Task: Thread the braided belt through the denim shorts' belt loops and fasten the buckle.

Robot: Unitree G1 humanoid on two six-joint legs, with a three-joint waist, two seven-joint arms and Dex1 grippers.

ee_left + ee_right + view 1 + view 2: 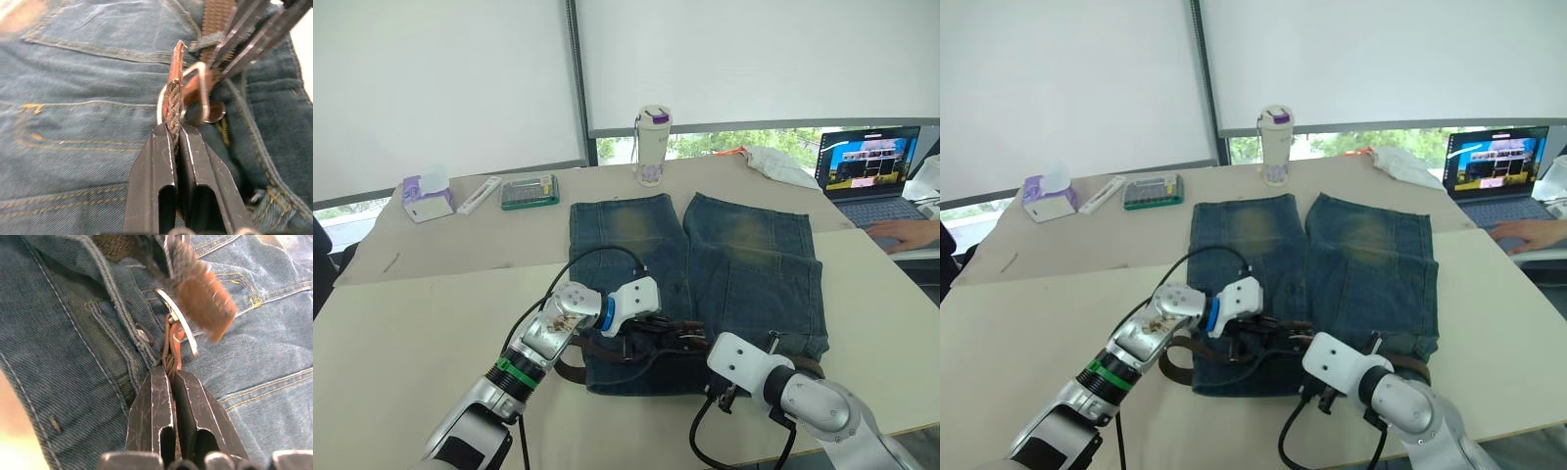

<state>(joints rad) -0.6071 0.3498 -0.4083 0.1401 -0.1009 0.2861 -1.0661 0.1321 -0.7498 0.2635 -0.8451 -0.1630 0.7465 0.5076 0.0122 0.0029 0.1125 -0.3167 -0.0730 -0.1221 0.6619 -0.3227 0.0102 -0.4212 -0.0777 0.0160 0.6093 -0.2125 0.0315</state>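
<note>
The denim shorts (744, 264) lie flat on the table with the waistband toward me. The braided belt (1175, 364) runs along the waistband, and a brown loop of it sticks out at the shorts' left side. Both grippers meet at the middle of the waistband. My left gripper (175, 131) is shut on a braided belt end just behind the silver buckle (195, 93). My right gripper (168, 371) is shut on the brown strap at the buckle (178, 328), beside the fly button. In the eye views, my left gripper (656, 328) and right gripper (697, 341) are nearly touching. The belt loops are too small to make out.
At the table's far side stand a white bottle (653, 145), a green box (530, 191), a tissue box (428, 196) and a white cloth (778, 162). A laptop (871, 166) sits far right with a person's hand (901, 233) at it.
</note>
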